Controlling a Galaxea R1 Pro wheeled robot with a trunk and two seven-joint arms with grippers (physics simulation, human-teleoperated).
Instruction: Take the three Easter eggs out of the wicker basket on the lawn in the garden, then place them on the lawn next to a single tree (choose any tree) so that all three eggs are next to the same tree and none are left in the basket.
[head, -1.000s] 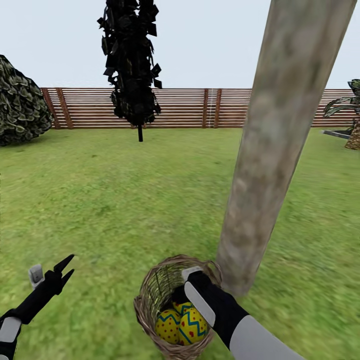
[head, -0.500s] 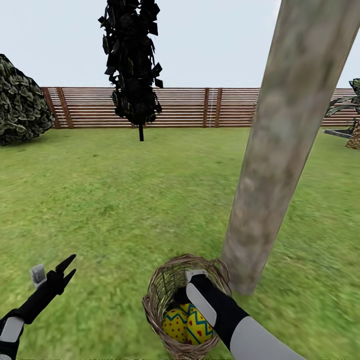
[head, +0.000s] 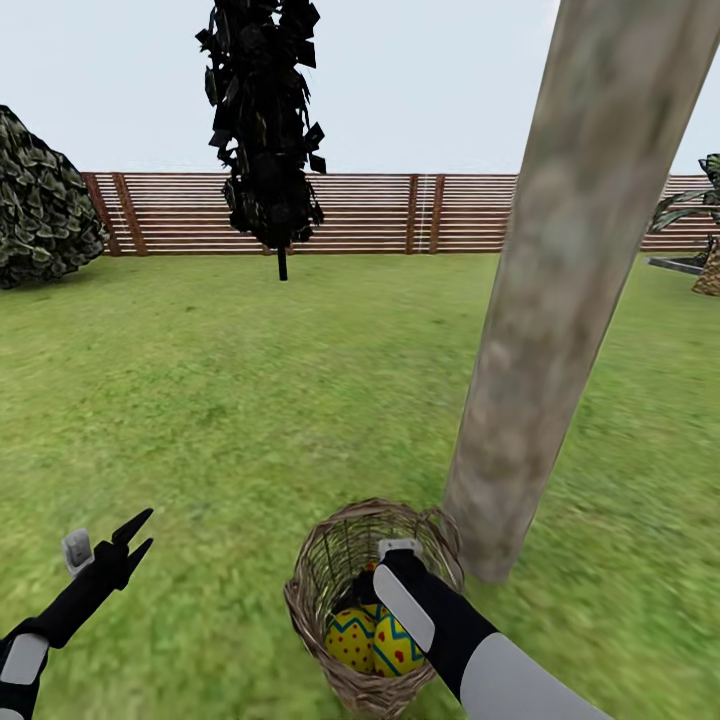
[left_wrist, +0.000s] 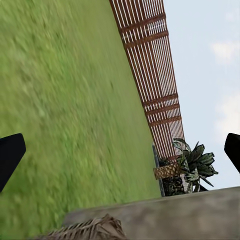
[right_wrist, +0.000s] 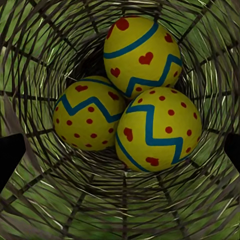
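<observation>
1. Three eggs (right_wrist: 135, 100) lie bunched together in the bottom of the basket (head: 325, 570), none gripped.
2. The basket stands on the lawn (head: 250, 400), just left of the tree (head: 545, 300) trunk's foot, perhaps touching it.
3. The right gripper (head: 365, 590) reaches into the basket above the eggs, fingers spread wide.
4. The left gripper (head: 133, 535) hovers over grass at near left, parted and empty.
5. A fence (head: 400, 215) runs along the far side.

Bright, even daylight under a pale sky, with no hard shadows or glare. The short green grass lawn (head: 250, 400) looks smeared and soft, especially close up.
</observation>
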